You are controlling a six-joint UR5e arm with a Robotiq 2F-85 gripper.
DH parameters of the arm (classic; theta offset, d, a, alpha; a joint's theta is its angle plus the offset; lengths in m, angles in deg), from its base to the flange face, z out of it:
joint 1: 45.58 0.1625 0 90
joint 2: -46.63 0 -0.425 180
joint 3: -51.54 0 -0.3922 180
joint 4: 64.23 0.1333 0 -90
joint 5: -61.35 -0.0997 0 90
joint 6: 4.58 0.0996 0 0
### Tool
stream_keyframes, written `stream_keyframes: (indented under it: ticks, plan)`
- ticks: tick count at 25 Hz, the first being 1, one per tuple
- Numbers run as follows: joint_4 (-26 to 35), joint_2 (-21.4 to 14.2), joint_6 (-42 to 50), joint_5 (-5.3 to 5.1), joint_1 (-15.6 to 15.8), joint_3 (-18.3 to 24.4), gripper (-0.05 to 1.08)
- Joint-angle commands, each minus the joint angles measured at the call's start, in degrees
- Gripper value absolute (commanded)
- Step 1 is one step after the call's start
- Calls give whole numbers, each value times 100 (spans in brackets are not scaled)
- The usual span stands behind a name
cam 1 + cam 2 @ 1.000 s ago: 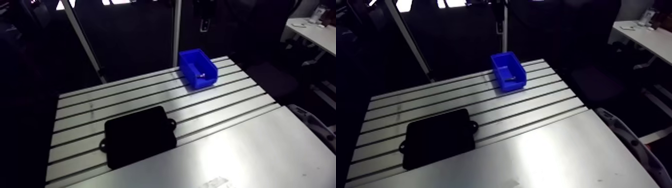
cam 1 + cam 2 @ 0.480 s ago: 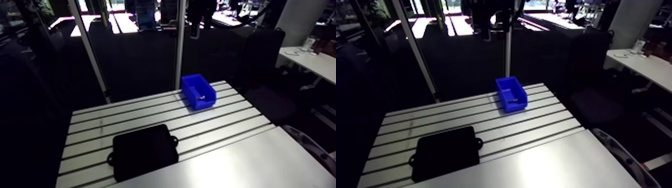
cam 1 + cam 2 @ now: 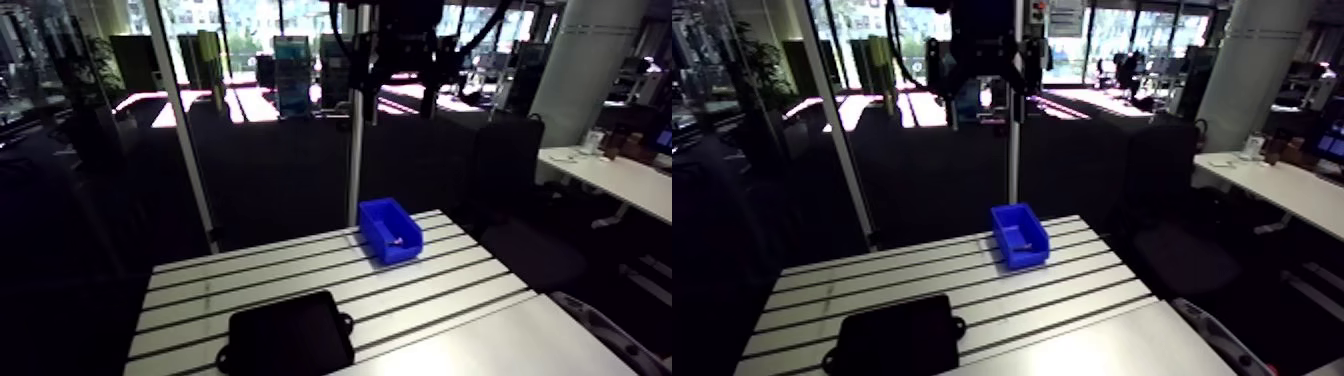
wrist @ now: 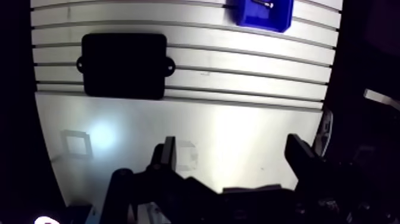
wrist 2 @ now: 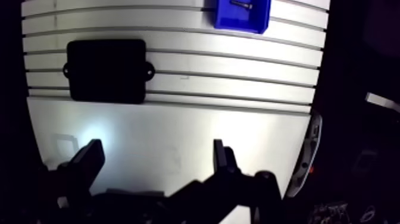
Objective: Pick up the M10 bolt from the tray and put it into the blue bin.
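Note:
The blue bin (image 3: 391,230) stands at the far side of the slotted table (image 3: 470,285). A small metal bolt (image 4: 263,3) lies inside it. The black tray (image 3: 290,332) lies flat near the table's front, and nothing shows on it. In the wrist view my gripper (image 4: 232,149) hangs high above the smooth part of the table. It is open, with nothing between its fingers. Tray and bin both lie far ahead of it, the bin beyond the tray and off to one side.
A bright upright post (image 3: 357,120) rises just behind the bin, and a slanted pole (image 3: 185,130) stands at the table's far left corner. A faint square mark (image 4: 75,142) shows on the smooth plate (image 4: 238,128). A curved grey part (image 4: 324,128) lines the table's side edge.
The whole arm view has shifted: the camera has risen and now takes in more of the room, with the table smaller and lower. Bin, bolt and tray stay where they were.

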Motion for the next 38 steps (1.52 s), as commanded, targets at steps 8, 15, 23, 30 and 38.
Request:
stream_keyframes:
  ticks: [8,15,23,30,38]
  plan:
    - [-31,-251,1365,-119,417,-265,1]
    - [-286,-207,1471,-67,768,-256,1]
    - [-576,-242,1523,-93,795,-291,1]
    - [-593,-312,1479,-84,803,-335,1]
    - [-593,-330,1471,-93,795,-353,1]
